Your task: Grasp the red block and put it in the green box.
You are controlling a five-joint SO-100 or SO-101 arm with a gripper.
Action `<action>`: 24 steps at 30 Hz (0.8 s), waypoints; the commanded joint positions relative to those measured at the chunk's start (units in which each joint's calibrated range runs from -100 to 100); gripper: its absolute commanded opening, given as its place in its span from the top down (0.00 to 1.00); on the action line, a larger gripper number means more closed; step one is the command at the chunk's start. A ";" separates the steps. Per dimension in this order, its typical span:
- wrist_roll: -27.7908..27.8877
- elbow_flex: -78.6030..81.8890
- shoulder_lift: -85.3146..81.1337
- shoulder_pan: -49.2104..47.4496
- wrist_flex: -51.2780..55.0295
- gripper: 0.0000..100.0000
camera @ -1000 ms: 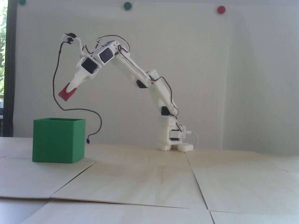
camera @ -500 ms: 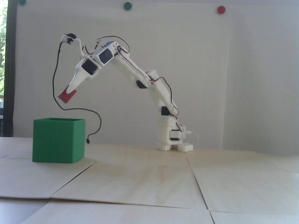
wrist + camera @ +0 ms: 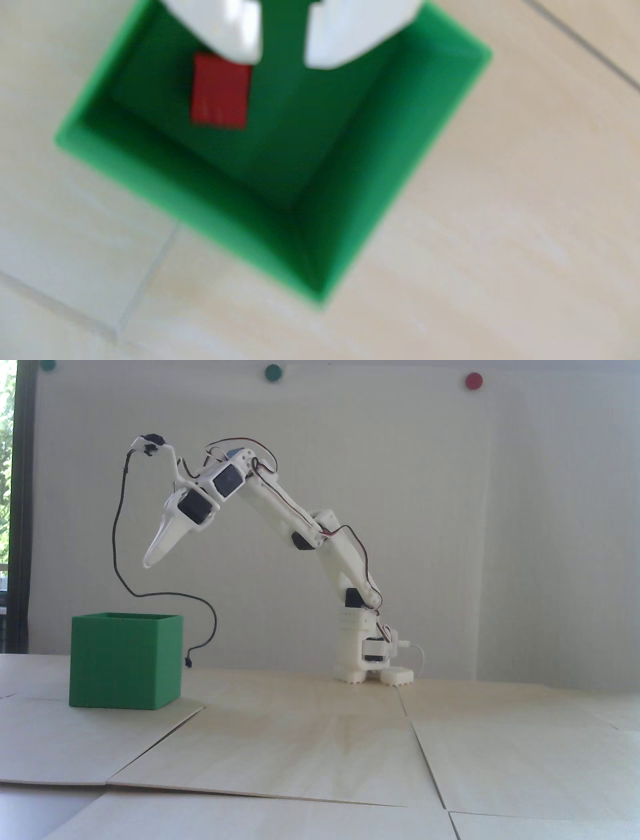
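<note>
The green box (image 3: 125, 660) stands on the table at the left of the fixed view. In the wrist view I look down into the green box (image 3: 398, 155). The red block (image 3: 220, 93) lies on its floor, near the left wall. My white gripper (image 3: 148, 562) hangs above the box opening, tips pointing down at it. In the wrist view my gripper (image 3: 282, 62) is open and empty, with a clear gap between its white fingers (image 3: 235, 31). The left finger covers the block's top edge. The red block is hidden inside the box in the fixed view.
The arm's base (image 3: 365, 655) stands at the table's back middle. A black cable (image 3: 120, 525) hangs from the wrist camera down beside the box. Light wooden boards (image 3: 320, 750) with seams cover the table. Coloured dots (image 3: 473, 380) sit on the wall.
</note>
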 commanded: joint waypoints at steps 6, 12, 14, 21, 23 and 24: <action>-4.07 -14.15 -5.50 -10.88 18.30 0.98; -4.02 -3.77 -10.00 -15.47 18.38 0.98; -3.86 4.92 -13.39 -17.40 18.38 0.98; -3.70 40.95 -29.26 -24.64 17.28 0.97; -3.55 52.31 -35.97 -26.81 12.65 0.97; -3.55 56.48 -38.74 -27.29 10.20 0.97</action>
